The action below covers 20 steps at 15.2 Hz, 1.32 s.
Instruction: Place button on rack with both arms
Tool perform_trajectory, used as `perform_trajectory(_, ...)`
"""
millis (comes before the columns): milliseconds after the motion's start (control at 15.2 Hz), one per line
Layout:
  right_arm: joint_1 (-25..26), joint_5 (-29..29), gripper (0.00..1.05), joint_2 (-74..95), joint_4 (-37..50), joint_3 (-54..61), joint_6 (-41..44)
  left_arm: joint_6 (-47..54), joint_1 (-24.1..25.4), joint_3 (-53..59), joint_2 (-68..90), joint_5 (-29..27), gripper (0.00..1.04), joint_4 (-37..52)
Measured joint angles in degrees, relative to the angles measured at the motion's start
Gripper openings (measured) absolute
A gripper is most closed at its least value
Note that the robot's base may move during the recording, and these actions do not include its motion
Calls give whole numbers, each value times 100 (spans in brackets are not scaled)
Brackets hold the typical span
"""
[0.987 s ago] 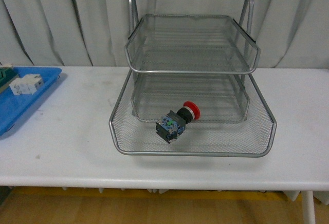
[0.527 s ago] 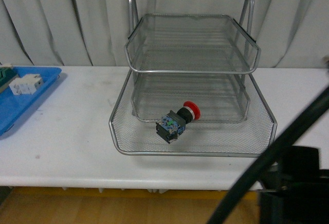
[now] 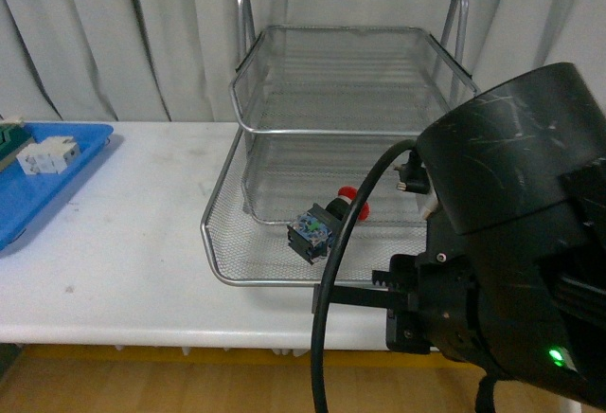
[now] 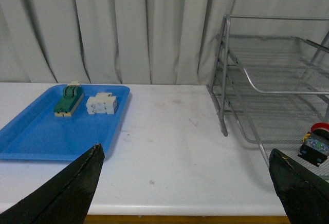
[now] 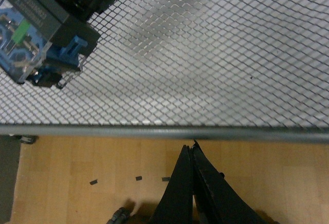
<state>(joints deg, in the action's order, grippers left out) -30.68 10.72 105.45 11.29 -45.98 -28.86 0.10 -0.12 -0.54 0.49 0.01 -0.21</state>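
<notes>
The button (image 3: 322, 223), red cap on a black and blue body, lies on its side in the bottom tier of the silver wire rack (image 3: 284, 280). In the right wrist view the button (image 5: 49, 21) rests on the mesh beyond the rack's front rail (image 5: 154, 130). My right gripper (image 5: 191, 149) is shut and empty, its tips just outside that rail over the wooden floor. My left gripper (image 4: 187, 160) is open with nothing between its fingertips (image 4: 87, 165), above the table to the left of the rack (image 4: 247, 80); the button (image 4: 316, 144) shows at the far edge.
A flat blue tray (image 4: 46, 131) holds a green-topped switch block (image 4: 68, 99) and a white terminal block (image 4: 102, 103) at the table's left end. The right arm's black body (image 3: 511, 242) fills the lower right of the front view. Grey curtains hang behind.
The right arm has moved into the front view, from only a cable and base half a second ago to a large black mass covering the rack's right side. The button has not moved.
</notes>
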Motion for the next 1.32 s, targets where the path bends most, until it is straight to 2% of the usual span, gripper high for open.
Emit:
perform_trajectory(263,79,35,2,656,-153,-590,190,0,0,0,0,0,98,0)
perform_trajectory(461,264,216,2,1091,-160,-1416,691,0,0,0,0,0,98,0)
perform_trajectory(856,538,446,2,1910,-415,-2734,1106,0,0,0,0,0,98,0)
perform_trajectory(1119,555,472,2,1731,55,-2520,1261,0,0,0,0,0,98,0)
perform_trajectory(1317,511,472,2,734,879,-1071,1305,2,0,0,0,0,98,0)
